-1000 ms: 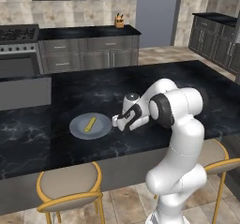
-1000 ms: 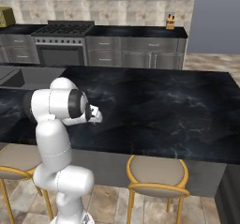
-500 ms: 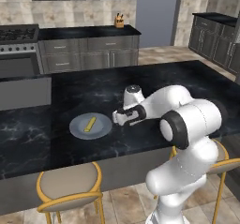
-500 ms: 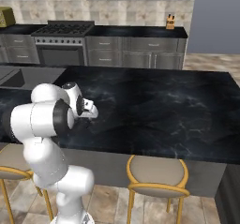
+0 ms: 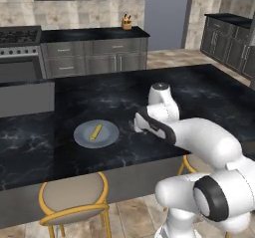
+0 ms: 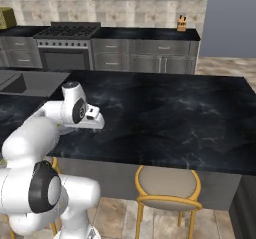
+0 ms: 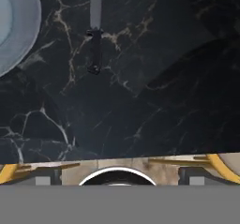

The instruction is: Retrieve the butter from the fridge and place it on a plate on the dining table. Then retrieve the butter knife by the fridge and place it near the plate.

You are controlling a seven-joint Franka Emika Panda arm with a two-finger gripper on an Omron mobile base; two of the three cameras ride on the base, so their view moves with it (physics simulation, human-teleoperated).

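The white arm bends across the left of the frame, its tool (image 6: 95,122) low over the black marble worktop (image 6: 170,118). A tan stool (image 6: 168,184) sits at lower centre. A stove (image 6: 67,45) stands at upper left, with a knife block (image 6: 182,24) at upper right.

butter (image 5: 95,131) yellow; plate (image 5: 110,137) pale grey-blue; dining table (image 5: 199,90) black, white-veined

So the butter (image 5: 95,131) is a little yellow stick lying flat on the pale round plate (image 5: 108,138), which sits on the black marble table (image 5: 209,90). Butter knife (image 7: 95,28) lies just beside the plate.
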